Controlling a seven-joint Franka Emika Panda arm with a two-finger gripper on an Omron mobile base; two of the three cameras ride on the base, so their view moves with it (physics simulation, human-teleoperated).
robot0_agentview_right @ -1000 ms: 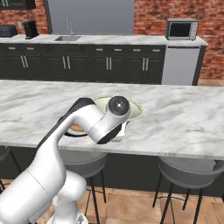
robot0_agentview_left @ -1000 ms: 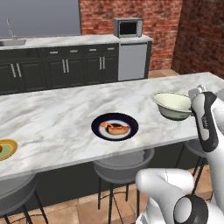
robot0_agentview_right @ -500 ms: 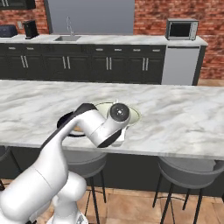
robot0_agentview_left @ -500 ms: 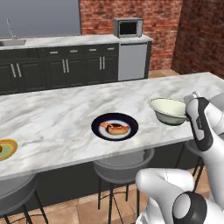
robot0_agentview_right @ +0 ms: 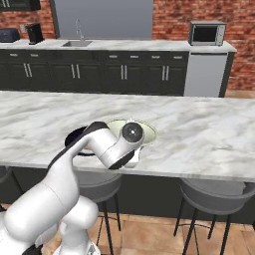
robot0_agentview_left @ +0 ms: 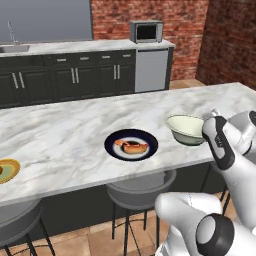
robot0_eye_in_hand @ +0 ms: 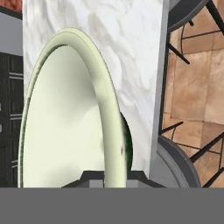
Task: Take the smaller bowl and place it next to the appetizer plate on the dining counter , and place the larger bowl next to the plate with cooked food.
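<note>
Jaws pinch the rim of the larger bowl [robot0_agentview_left: 186, 129], which sits low on the counter [robot0_agentview_left: 65, 135] just right of the plate with cooked food [robot0_agentview_left: 131, 145], near the front edge. That spot suits the task, so letting go seems next.

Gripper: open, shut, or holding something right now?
Gripper: shut on the rim of the larger bowl, over the dining counter.

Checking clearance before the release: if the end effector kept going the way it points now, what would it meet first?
The end effector, shut on the rim of the larger bowl, points along the bowl toward the dining counter. Beyond the bowl it would probably meet that marble top first; depth is hard to judge.
</note>
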